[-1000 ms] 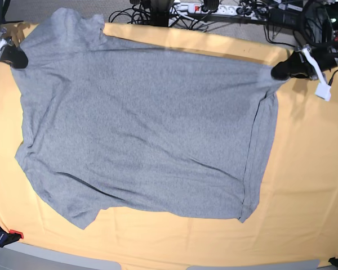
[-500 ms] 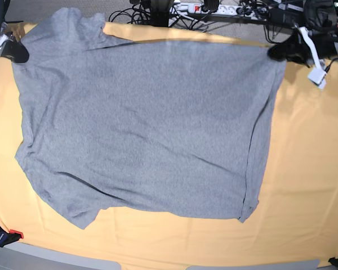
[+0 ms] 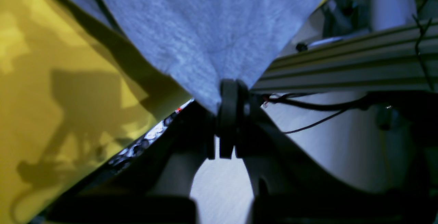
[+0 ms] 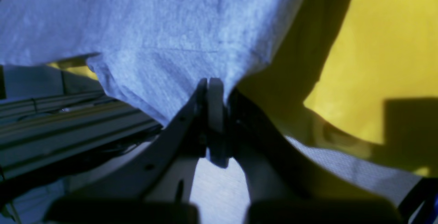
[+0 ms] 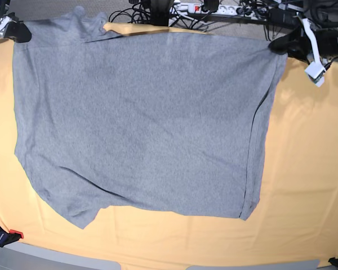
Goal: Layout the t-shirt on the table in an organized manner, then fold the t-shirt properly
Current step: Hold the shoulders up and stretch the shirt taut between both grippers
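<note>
In the left wrist view the left gripper (image 3: 228,97) is clamped on a corner of the t-shirt (image 3: 212,29), the grey cloth fanning out taut from the pinch, with the table (image 3: 61,90) under yellow cloth to the left and a metal rail (image 3: 342,66) beyond its far edge to the right; the bite looks small, so a harder pull could likely slip the corner free. In the right wrist view the right gripper (image 4: 214,90) is likewise closed on the other far corner of the t-shirt (image 4: 164,29), a sleeve fold drooping to its left over the frame bars (image 4: 61,114); that loose fold could snag there or drag off the table edge. In the base view the t-shirt (image 5: 141,124) lies plain side up across most of the table (image 5: 310,169), its far edge stretched between the right gripper (image 5: 19,34) at far left and the left gripper (image 5: 279,45) at far right, both at or past the far edge, close to the cables (image 5: 158,11). No room remains farther back; open cloth lies on the near side and to the right, so any repositioning is best made toward the near edge.
</note>
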Robot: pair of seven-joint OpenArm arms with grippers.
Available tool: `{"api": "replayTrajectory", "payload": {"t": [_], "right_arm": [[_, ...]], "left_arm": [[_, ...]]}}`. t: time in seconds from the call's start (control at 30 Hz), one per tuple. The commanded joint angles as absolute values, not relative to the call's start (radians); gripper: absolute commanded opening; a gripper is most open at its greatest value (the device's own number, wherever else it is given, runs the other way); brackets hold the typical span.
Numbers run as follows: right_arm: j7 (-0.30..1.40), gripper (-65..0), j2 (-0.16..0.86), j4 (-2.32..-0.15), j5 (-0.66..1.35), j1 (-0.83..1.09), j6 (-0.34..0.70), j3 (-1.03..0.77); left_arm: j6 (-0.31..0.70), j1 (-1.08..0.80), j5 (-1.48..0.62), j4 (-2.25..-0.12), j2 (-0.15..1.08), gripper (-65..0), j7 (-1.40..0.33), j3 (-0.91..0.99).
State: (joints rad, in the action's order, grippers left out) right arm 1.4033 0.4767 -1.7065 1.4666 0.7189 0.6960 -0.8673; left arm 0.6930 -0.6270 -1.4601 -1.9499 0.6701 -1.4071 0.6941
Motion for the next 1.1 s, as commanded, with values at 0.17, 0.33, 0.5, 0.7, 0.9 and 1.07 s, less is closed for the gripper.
{"api": "replayTrajectory", "payload": {"t": [0.17, 0.33, 0.5, 0.7, 0.9, 1.07], "right_arm": [[1.396, -65.0, 0.496, -1.736, 1.407, 0.743, 0.698, -0.878], [1.396, -65.0, 0.496, -1.735, 1.408, 0.743, 0.698, -0.878], [1.396, -65.0, 0.496, -1.736, 1.409, 0.743, 0.698, -0.878], [1.396, -65.0, 0.497, -1.736, 1.475, 0.741, 0.698, -0.878], [1.396, -65.0, 0.496, -1.736, 1.484, 0.685, 0.698, -0.878], [1.396, -65.0, 0.497, -1.736, 1.484, 0.603, 0.698, -0.878]], "left_arm": [[0.698, -0.641, -1.484, -1.964, 0.749, -65.0, -1.396, 0.704], [0.698, -0.707, -1.484, -1.964, 0.748, -65.0, -1.396, 0.704], [0.698, -0.753, -1.484, -1.964, 0.749, -65.0, -1.396, 0.704], [0.698, -0.678, -1.484, -1.964, 0.751, -65.0, -1.396, 0.717], [0.698, -0.558, -1.484, -1.964, 0.751, -65.0, -1.391, 0.717], [0.698, -0.473, -1.484, -1.964, 0.748, -65.0, -1.369, 0.717]]}}
